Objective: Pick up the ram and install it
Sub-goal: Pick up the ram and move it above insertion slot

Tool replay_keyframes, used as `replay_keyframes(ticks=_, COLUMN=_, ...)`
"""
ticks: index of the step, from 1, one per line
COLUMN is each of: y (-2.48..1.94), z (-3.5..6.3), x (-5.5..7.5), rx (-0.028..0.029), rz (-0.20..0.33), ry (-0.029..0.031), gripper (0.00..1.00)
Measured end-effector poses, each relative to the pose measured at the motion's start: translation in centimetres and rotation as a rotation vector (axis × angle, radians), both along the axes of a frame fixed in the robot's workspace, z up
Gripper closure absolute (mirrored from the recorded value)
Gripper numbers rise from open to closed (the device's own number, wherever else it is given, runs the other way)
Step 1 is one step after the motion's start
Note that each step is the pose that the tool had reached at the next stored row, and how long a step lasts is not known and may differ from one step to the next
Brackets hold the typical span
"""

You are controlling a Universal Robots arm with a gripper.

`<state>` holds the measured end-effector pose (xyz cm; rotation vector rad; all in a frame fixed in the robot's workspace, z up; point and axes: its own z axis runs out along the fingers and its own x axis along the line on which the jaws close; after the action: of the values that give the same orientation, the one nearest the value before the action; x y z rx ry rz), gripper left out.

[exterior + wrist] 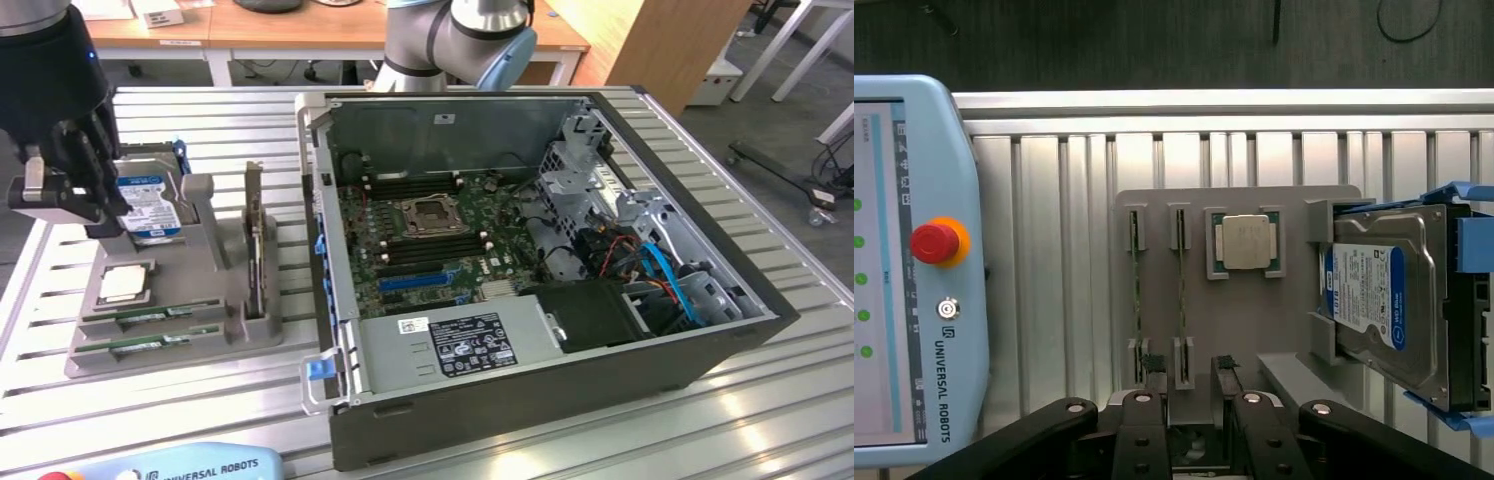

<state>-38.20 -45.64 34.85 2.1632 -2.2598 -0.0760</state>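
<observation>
Over the exterior view's left side, gripper hangs above grey fixture tray. Two ram sticks sit in its slots. Upright expansion card and open computer case stand to the right.

Wrist view: fingers partly open, holding nothing. Ram sticks seen edge-on just beyond, next to processor, hard drive and teach pendant.

The ribbed silver aluminium table is showing a brushed metal sheen, while the grey moulded plastic holder is looking matt. The square silver processor chip is gleaming like bare metal.
</observation>
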Motion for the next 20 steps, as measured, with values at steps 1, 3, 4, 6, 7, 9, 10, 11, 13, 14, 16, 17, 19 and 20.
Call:
replay_keyframes(ticks=1, y=-0.05, z=0.0, x=0.0, rx=0.0005, rz=0.0, ry=0.0001, gripper=0.69)
replay_keyframes(ticks=3, y=-0.05, z=0.0, x=0.0, rx=0.0008, rz=0.0, ry=0.0, gripper=0.69)
replay_keyframes(ticks=4, y=-0.06, z=0.0, x=0.0, rx=0.0009, rz=0.0, ry=0.0, gripper=0.69)
replay_keyframes(ticks=6, y=-0.07, z=-0.12, x=0.0, rx=0.0011, rz=0.0, ry=-0.0001, gripper=0.69)
replay_keyframes(ticks=7, y=-0.07, z=-0.24, x=0.0, rx=0.0012, rz=0.0, ry=0.0, gripper=0.69)
replay_keyframes(ticks=9, y=-0.08, z=-0.52, x=0.0, rx=0.0014, rz=0.0, ry=-0.0001, gripper=0.69)
replay_keyframes(ticks=10, y=-0.09, z=-0.68, x=0.0, rx=0.0015, rz=0.0, ry=-0.0002, gripper=0.69)
replay_keyframes(ticks=11, y=-0.09, z=-0.85, x=0.0, rx=0.0016, rz=0.0, ry=-0.0001, gripper=0.69)
replay_keyframes(ticks=13, y=-0.1, z=-1.21, x=0.0, rx=0.0017, rz=0.0, ry=-0.0002, gripper=0.69)
replay_keyframes(ticks=14, y=-0.1, z=-1.39, x=0.0, rx=0.0017, rz=0.0, ry=-0.0002, gripper=0.69)
replay_keyframes(ticks=16, y=-0.11, z=-1.75, x=0.0, rx=0.0016, rz=0.0, ry=-0.0001, gripper=0.69)
replay_keyframes(ticks=17, y=-0.11, z=-1.93, x=0.0, rx=0.0017, rz=0.0, ry=-0.0002, gripper=0.69)
replay_keyframes(ticks=19, y=-0.11, z=-2.29, x=0.0, rx=0.0016, rz=0.0, ry=-0.0001, gripper=0.69)
replay_keyframes(ticks=20, y=-0.11, z=-2.47, x=0.0, rx=0.0016, rz=0.0, ry=-0.0001, gripper=0.69)
